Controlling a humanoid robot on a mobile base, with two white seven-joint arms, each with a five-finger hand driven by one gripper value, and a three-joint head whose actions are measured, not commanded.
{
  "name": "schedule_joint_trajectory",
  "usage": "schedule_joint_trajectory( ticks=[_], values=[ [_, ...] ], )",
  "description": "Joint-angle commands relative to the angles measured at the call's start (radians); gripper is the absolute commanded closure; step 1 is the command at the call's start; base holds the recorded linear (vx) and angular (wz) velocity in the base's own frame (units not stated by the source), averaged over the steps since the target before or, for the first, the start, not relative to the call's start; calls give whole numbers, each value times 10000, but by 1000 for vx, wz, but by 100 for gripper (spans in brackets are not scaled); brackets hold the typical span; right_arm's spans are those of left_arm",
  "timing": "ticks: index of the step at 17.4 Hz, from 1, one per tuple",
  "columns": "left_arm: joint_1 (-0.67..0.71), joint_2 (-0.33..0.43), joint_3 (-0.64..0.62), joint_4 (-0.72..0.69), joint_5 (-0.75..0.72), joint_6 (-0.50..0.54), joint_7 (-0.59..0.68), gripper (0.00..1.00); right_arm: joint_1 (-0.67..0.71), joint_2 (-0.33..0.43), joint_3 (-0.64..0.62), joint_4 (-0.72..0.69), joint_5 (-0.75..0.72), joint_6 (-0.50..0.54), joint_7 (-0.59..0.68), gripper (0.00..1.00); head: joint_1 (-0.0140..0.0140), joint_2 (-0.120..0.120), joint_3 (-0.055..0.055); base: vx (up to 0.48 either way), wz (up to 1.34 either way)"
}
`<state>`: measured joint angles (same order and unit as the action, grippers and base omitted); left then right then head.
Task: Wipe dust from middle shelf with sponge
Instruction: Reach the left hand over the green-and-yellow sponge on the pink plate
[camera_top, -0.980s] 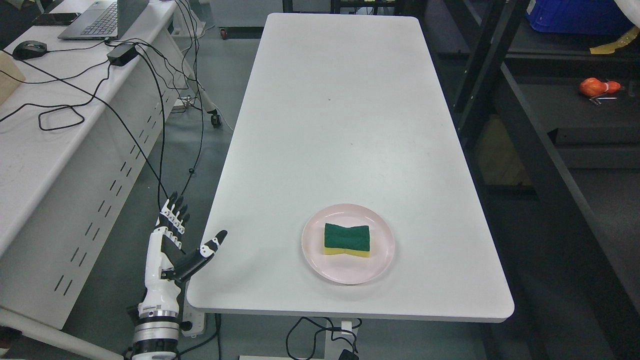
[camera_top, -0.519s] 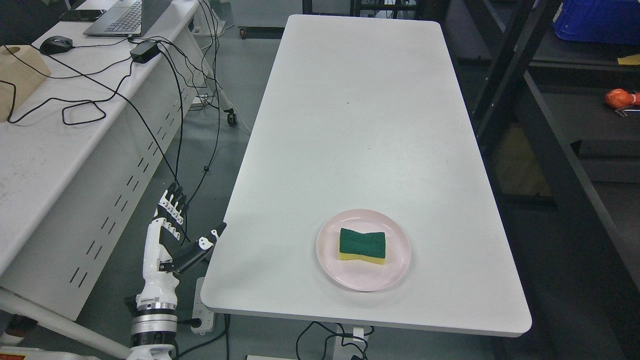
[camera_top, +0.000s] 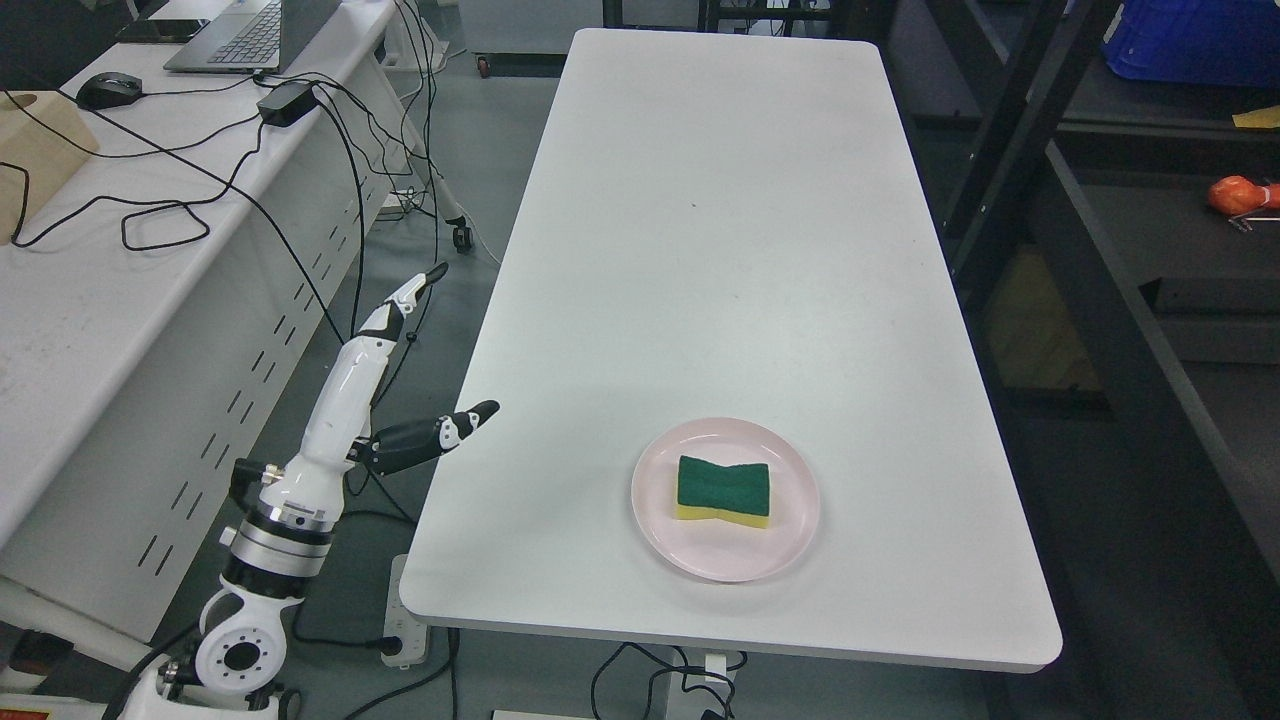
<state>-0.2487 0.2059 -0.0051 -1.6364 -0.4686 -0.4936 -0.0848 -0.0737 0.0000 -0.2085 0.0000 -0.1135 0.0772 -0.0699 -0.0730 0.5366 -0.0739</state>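
- Fingers (camera_top: 405, 295) of the left hand (camera_top: 385, 375) are stretched straight, thumb jutting toward the worktop (camera_top: 720, 220), holding nothing.
- Left hand has lifted and tipped forward since a second ago, still left of the worktop edge; likely the start of a reach.
- Sponge (camera_top: 724, 489) lies untouched on the pink plate (camera_top: 790, 535), well right of the hand.

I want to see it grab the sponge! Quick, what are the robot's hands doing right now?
Left hand: open, fingers stretched out, holding nothing, beside the table's left edge.
Right hand: not in the picture.
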Motion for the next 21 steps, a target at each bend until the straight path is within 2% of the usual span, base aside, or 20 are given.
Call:
schedule_joint_trajectory(
  ticks=[1,5,9,13,18,21],
  values=[
    [-2005,1207,-1034,1606,-3900,-233,-318,2,0,-175,-1,-174,0,-5,-37,0,0,0,0,0,0],
    [-2803,1469,-3058,1715,-5146,-433,-409,2,0,-175,-1,-174,0,-5,-37,0,0,0,0,0,0],
    [-3235,827,-4165,1807,-5131,-448,-1374,2,0,-175,-1,-174,0,-5,-37,0,0,0,0,0,0],
    [-3434,243,-5438,1807,-5162,-801,-1561,2,0,-175,-1,-174,0,-5,-37,0,0,0,0,0,0],
    [-3495,-631,-5763,2480,-5989,-832,-1561,3,0,-175,-1,-174,0,-5,-37,0,0,0,0,0,0],
    [-3526,-816,-5748,2834,-6388,-832,-1561,3,0,-175,-1,-174,0,-5,-37,0,0,0,0,0,0]
  ],
)
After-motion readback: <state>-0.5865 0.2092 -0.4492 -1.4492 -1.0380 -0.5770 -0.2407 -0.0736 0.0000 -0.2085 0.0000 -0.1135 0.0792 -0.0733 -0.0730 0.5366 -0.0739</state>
